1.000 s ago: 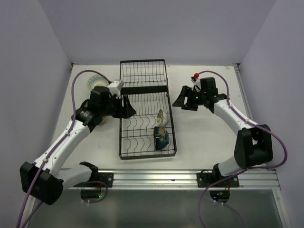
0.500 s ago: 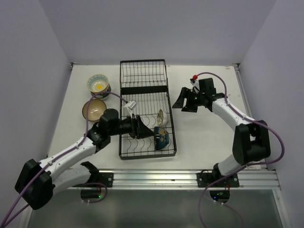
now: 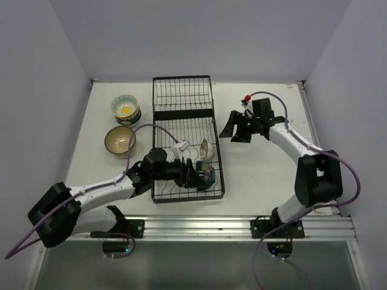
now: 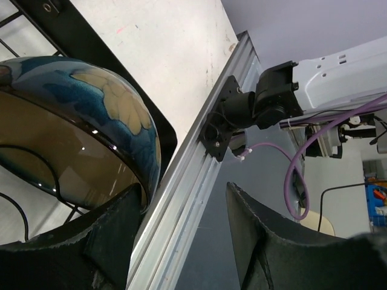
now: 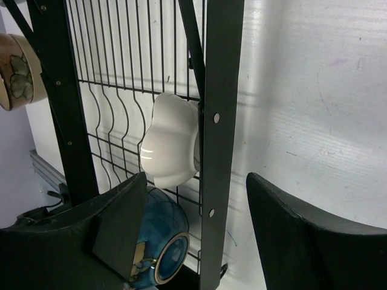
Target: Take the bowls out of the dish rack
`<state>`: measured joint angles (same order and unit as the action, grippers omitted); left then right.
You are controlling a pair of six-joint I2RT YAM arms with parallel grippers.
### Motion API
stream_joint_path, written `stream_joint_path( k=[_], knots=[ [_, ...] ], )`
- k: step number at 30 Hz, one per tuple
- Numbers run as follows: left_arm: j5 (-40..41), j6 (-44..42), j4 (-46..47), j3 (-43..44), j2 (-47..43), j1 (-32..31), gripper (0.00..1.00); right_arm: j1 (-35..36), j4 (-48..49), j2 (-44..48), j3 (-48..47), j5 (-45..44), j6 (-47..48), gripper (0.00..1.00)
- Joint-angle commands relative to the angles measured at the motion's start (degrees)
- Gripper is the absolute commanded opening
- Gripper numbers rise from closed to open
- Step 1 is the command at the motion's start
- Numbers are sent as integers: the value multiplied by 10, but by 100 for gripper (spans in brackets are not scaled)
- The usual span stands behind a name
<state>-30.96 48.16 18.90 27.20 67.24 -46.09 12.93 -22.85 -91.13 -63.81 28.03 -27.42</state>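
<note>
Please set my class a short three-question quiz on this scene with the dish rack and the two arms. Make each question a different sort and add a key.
1. Multiple choice: how many bowls sit in the long black wire dish rack? A) one B) two C) four
2. True or false: the right pincer is shut on a bowl.
3. Fill the gap: the left pincer is open next to the ___ flower-patterned glazed bowl.

Key
1. B
2. False: it is open beside the rack.
3. blue
</note>
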Motion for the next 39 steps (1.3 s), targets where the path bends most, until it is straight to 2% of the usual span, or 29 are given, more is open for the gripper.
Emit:
stream_joint_path(
  k=[1,7,10,11,16,20,22,32,39],
  knots=[
    [31,4,67,8,25,-12,62,-4,-7,-11,-22,0,3,70],
    [80,4,76,26,64,-36,59,-3,-7,-19,-21,-2,4,70],
    [102,12,79,25,71,-39,49,-3,-8,-21,-18,-3,4,70],
    [105,20,82,22,73,-39,43,-3,-8,-22,-18,-3,5,70],
    [120,56,123,7,83,-40,29,-3,-5,-23,-13,-4,6,70],
    [129,96,163,-12,86,-40,8,-3,-5,-23,-12,-4,7,70],
    [137,109,185,-24,88,-41,1,-3,-5,-25,-11,-4,7,70],
    [178,202,308,-78,86,-42,0,-3,-6,-24,-11,-5,9,70],
    [221,235,393,-101,87,-47,0,-3,-6,-28,-10,-5,9,70]
  ],
)
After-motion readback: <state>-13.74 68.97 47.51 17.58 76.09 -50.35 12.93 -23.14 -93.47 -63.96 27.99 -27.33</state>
